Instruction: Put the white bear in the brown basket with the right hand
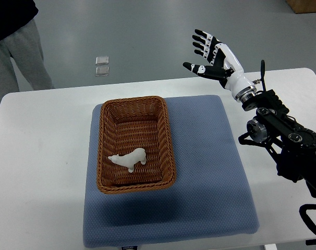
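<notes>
The white bear (129,159) lies on its side inside the brown wicker basket (107,131), toward its near end; the basket sits on a blue mat (210,172) on the white table (38,156); the right hand (213,54) hangs over the table's far edge, fingers spread, empty; a person's grey-trousered legs (14,57) stand beyond the far left corner.

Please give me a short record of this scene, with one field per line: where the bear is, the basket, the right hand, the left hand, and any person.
bear: white bear lies inside the basket, near end
basket: brown basket on blue mat, on white table
right hand: right hand open, holding nothing, raised past the table's far edge
left hand: not in view
person: a person stands at far left
</notes>
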Action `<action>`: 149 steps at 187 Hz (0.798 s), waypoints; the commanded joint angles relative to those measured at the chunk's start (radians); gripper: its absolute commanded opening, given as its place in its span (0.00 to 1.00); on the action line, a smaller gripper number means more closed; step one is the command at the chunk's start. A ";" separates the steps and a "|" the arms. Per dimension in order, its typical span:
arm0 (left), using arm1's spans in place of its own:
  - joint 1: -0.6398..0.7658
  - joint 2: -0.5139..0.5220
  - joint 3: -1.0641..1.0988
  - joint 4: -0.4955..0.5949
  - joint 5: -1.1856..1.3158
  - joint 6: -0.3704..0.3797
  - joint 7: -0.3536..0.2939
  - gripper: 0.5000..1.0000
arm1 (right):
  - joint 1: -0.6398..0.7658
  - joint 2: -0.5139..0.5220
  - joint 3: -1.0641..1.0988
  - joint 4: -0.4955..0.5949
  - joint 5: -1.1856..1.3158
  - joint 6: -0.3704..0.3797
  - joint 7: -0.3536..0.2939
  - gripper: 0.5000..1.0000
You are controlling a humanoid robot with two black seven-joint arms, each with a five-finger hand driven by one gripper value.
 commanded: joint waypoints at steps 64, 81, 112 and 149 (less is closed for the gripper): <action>0.000 0.000 0.000 0.000 0.000 0.000 0.000 1.00 | -0.046 0.054 0.004 -0.117 0.431 -0.095 0.043 0.83; 0.000 0.000 0.000 0.000 0.000 0.000 0.000 1.00 | -0.054 0.070 0.004 -0.118 0.446 -0.093 0.043 0.84; 0.000 0.000 0.000 0.000 0.000 0.000 0.000 1.00 | -0.059 0.095 0.004 -0.129 0.446 -0.093 0.043 0.84; 0.000 0.000 0.000 0.000 0.000 0.000 0.000 1.00 | -0.060 0.095 0.004 -0.131 0.445 -0.095 0.049 0.84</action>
